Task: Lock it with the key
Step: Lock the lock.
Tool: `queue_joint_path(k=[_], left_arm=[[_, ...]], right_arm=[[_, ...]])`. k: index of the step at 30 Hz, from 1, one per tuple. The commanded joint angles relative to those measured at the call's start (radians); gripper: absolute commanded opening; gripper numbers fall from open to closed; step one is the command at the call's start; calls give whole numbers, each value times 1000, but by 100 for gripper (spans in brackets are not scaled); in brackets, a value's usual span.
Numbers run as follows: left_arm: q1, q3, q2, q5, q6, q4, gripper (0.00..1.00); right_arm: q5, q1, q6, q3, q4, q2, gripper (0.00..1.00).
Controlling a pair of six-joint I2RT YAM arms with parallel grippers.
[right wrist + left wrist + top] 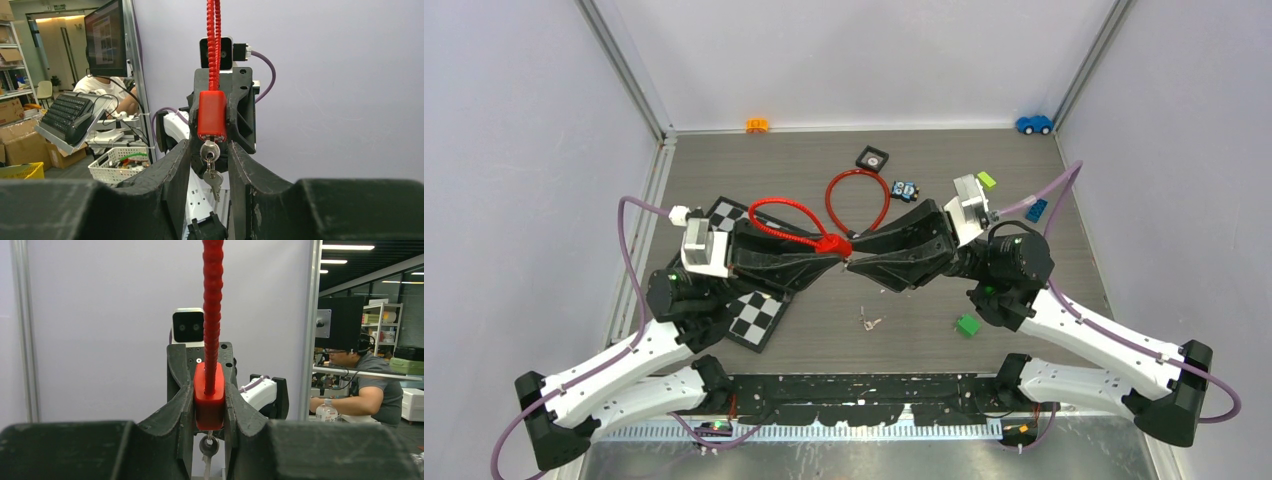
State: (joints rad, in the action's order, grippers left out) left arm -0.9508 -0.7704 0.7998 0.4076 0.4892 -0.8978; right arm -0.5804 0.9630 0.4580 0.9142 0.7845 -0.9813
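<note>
Left wrist, red lock upright in left gripper, key below

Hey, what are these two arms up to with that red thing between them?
They're working on a red cable lock, meeting in the middle over it. The left gripper is clamped on the lock's body, with the red cable running off from it. A key sits in the keyhole, a second key dangling from it. The right gripper has a finger on either side of that key, but I can't tell whether it has pinched it.
</note>
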Motion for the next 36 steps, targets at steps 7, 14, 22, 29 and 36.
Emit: queue_joint_path(k=[7,14,22,29,36], left_arm=[[1,-35,-5,23,-9,-60,0],[1,-36,-2,28,-6,-66,0],[1,-40,1,31,-4,-69,0],[1,-39,3,30,-3,-71,0],[1,-40,11,27,-3,-84,0]], right_arm=[[3,5,13,3,60,-10,36],[-4,5,3,2,51,-15,36],[-10,5,-4,-3,40,-16,34],[-27,4,1,0,38,-23,34],[-40,5,2,0,23,-23,24]])
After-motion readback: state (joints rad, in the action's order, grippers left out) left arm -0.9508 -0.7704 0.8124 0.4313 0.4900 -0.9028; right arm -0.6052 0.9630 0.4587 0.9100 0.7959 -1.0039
